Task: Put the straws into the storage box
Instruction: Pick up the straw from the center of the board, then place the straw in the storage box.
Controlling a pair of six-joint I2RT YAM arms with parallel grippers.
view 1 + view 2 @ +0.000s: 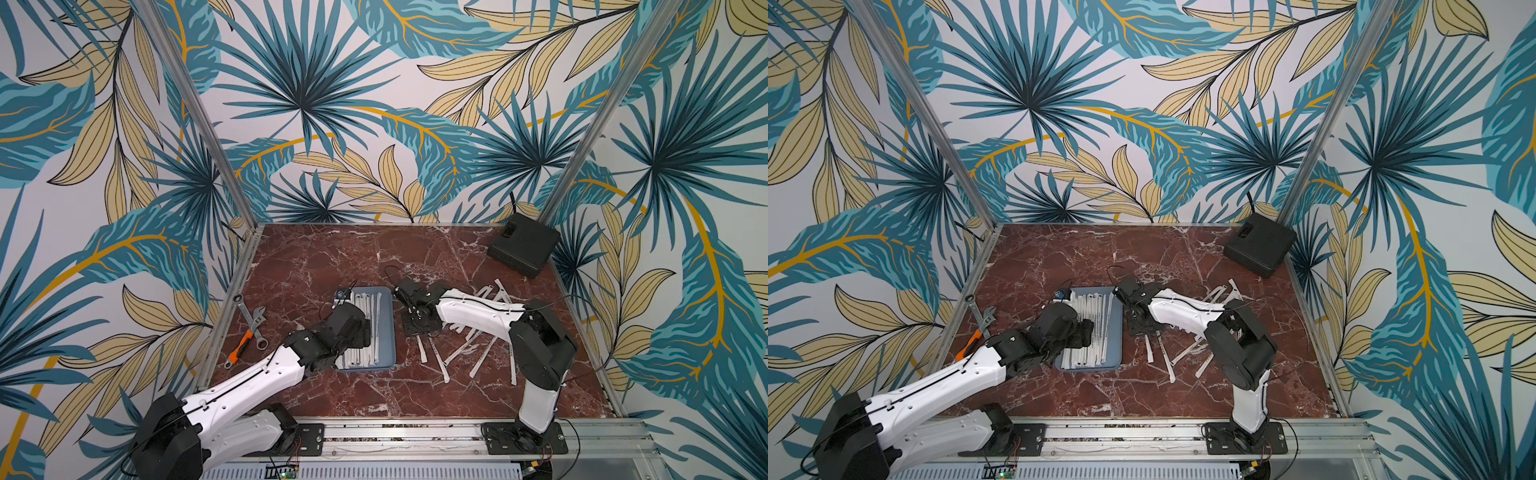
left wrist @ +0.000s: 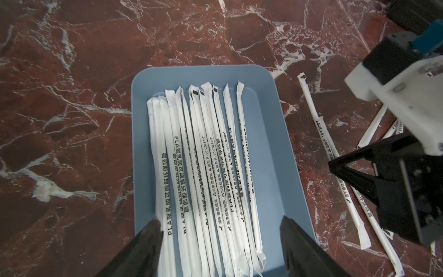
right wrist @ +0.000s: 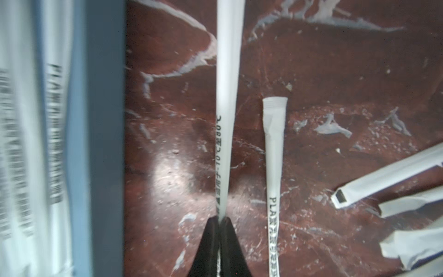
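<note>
Operator: Right gripper (image 3: 219, 224) first. We see its two black fingertips (image 3: 208, 244) pressed together on one straw (image 3: 227, 96), pinching it at the printed part. The wrapper runs out from the tips over the marble table (image 3: 167, 156). We cannot tell whether it is lifted or resting.

Observer: Agreed. We note that straw runs alongside the outer wall of the storage box (image 3: 100, 144), apart from it. Left gripper (image 2: 219, 227)?

Operator: Its fingers (image 2: 143, 247) stand spread wide above one end of the box, clamping nothing that we can see.

Observer: Inside the box we count about ten straws (image 2: 203, 156), laid lengthwise, side by side and partly overlapping.

Operator: Loose straws (image 1: 483, 357) lie crisscrossed on the table at the robot's right of the box, partly under the right arm. Wrenches (image 1: 249, 320) lie on the box's other side. We see a black case (image 1: 524, 247) in the far right corner.
</note>
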